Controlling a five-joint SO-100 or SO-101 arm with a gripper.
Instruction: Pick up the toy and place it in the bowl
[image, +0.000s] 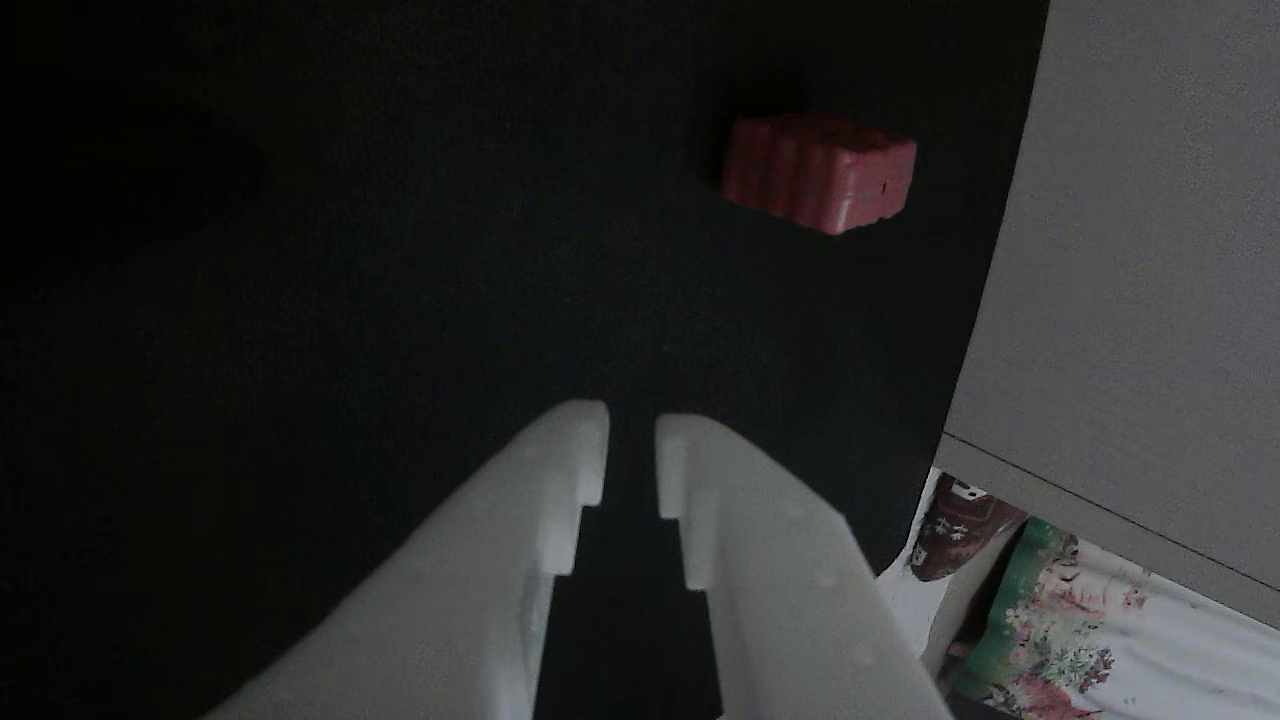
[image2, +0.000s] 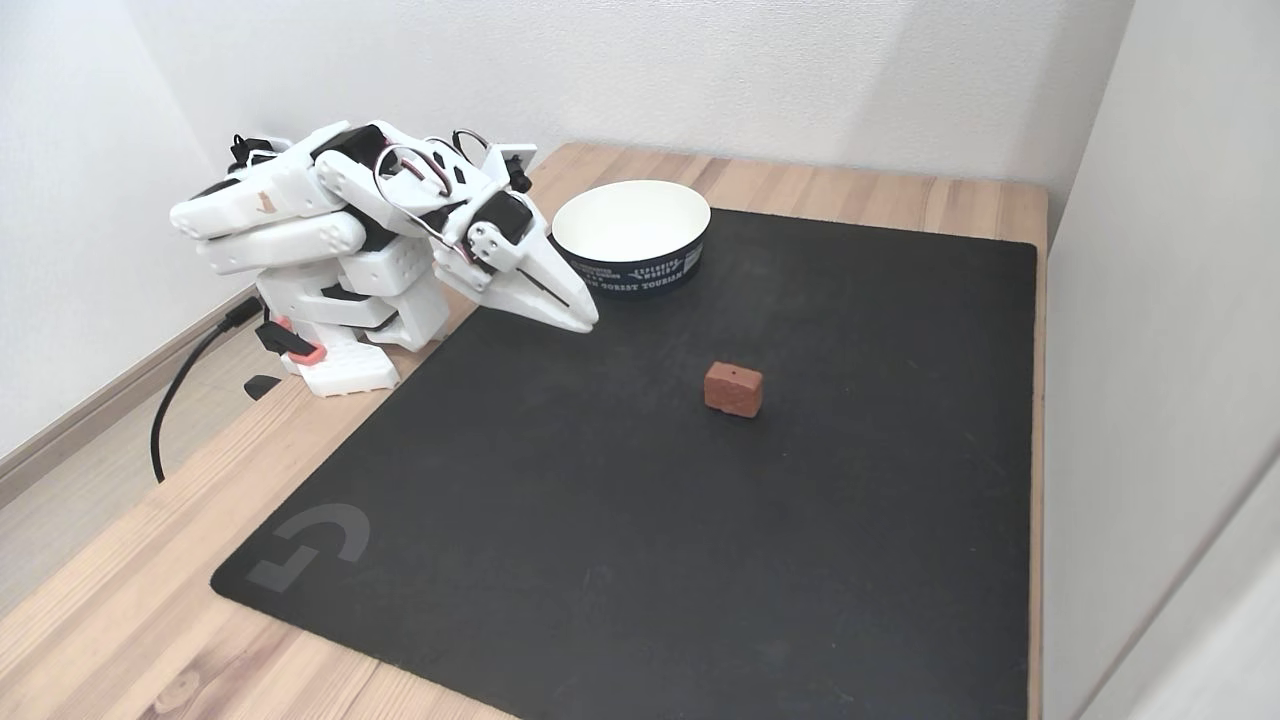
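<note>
White walls meet behind a light wooden table (image2: 150, 600) in the fixed view; a large black mat (image2: 650, 560) covers most of the tabletop, with a pale grey logo at its lower left corner. At the upper left of the frame a white robot arm (image2: 330, 250) sits folded low over its base on the bare wood, a black cable (image2: 180, 390) trailing off the table edge to the left; its gripper (image2: 585, 322) points down and to the right, tips just above the mat's upper left edge. In the other view the gripper (image: 632, 440) enters from the bottom centre, its two white notched fingers (image: 560, 500) slightly parted with a narrow dark gap between the tips, holding nothing. The toy (image2: 733, 388), a small red block with ridged sides, rests on the mat near the frame's centre, well apart from the gripper; in the other view the toy (image: 818, 172) lies at upper right, a tiny hole on its end face. The bowl (image2: 632, 235), white inside with a dark printed band outside, stands at the mat's upper edge, just right of the gripper and apart from the toy.
</note>
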